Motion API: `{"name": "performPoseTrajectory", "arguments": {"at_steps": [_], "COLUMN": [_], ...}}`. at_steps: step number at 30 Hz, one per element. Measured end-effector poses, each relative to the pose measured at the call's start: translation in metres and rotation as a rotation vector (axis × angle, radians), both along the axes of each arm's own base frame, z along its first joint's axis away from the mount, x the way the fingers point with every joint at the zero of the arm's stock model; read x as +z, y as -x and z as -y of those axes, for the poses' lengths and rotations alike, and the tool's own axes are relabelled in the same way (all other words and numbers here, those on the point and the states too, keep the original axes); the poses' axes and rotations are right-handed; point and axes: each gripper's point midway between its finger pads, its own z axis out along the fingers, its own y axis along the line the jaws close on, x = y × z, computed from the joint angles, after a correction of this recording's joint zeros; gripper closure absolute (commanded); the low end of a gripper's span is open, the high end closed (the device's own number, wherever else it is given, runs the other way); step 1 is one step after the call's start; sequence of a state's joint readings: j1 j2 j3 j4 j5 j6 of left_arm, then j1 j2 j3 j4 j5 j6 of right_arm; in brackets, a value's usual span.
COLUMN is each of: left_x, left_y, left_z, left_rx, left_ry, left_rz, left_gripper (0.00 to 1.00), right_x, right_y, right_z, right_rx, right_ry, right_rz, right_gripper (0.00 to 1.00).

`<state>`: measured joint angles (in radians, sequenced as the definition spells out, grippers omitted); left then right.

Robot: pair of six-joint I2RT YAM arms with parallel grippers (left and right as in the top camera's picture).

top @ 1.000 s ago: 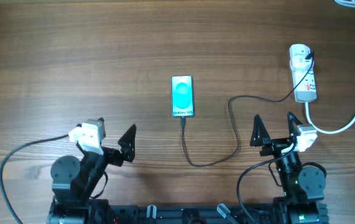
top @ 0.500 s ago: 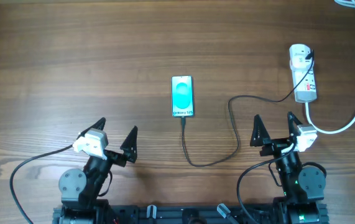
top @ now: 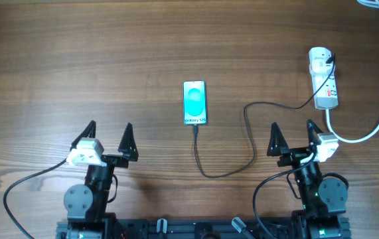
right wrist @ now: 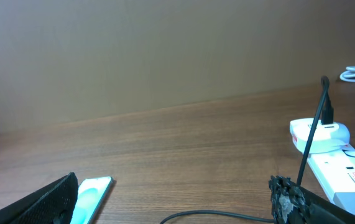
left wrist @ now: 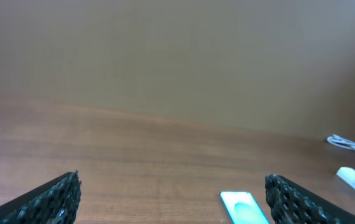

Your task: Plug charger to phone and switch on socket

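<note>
The phone (top: 195, 102) lies face up at the table's middle with its teal screen lit; it also shows in the left wrist view (left wrist: 244, 208) and the right wrist view (right wrist: 90, 194). The thin black charger cable (top: 250, 136) runs from the white socket strip (top: 324, 78) at the right, loops down, and its tip (top: 196, 129) sits at the phone's near end. The cable (right wrist: 314, 127) and the socket (right wrist: 336, 155) show in the right wrist view. My left gripper (top: 108, 134) is open and empty at the near left. My right gripper (top: 291, 135) is open and empty at the near right.
A thick white cord (top: 375, 126) trails from the socket around the right edge and up to the far right corner. Both arm bases stand at the near edge. A plain wall rises behind the table's far edge.
My left gripper has swung from pointing ahead and slightly right to pointing straight ahead, still open. The right arm, phone and cable have not moved.
</note>
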<state>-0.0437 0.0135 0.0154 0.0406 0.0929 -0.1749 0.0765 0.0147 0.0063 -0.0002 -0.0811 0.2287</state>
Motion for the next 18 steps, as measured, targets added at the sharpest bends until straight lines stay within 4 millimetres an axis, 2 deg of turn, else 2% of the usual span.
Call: {"name": "performPoseTrajectory", "arguments": {"at_steps": [4, 18], "left_x": [-0.029, -0.029], "left_y": [0.000, 0.000], "left_z": [-0.003, -0.005], "left_rx": [0.018, 0.028], "left_ry": [0.002, -0.041], "left_rz": [-0.114, -0.109], "left_gripper": [0.00, 0.00], "right_x": [0.000, 0.000], "right_y": [0.000, 0.000], "right_z": [0.000, 0.000], "right_rx": [0.000, 0.000], "right_ry": [0.000, 0.000], "right_rz": [0.000, 0.000], "right_gripper": [0.00, 0.00]}}
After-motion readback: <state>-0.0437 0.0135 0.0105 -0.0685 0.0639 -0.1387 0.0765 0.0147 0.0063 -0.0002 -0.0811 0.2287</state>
